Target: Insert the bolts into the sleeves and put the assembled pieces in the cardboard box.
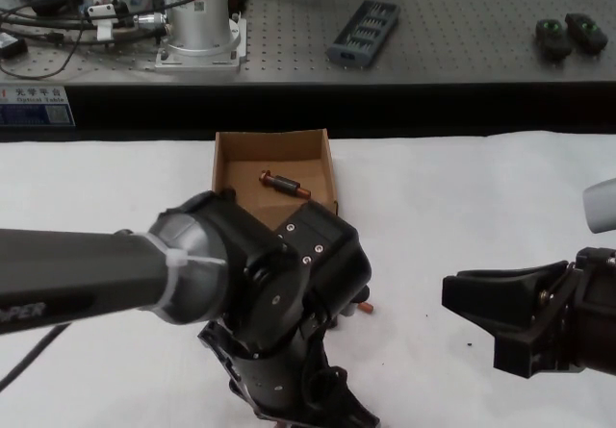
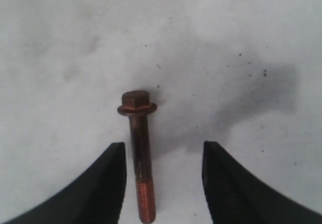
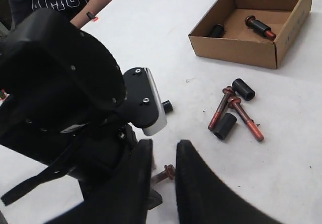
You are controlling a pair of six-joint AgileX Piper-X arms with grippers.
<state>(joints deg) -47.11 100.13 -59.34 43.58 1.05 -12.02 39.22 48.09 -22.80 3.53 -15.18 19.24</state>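
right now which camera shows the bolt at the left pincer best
Left wrist view: the bolt shows whole, its threaded end inside the open left pincer. Right wrist view catches its head; in the high view the left arm covers it.

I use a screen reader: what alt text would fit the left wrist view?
A copper-coloured flanged bolt lies on the white bench cover, its threaded end between the open fingers of the left end effector, close beside one finger.

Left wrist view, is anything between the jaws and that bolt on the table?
Nothing visible. The bolt lies bare on the white surface, its threaded end between the open left jaws.
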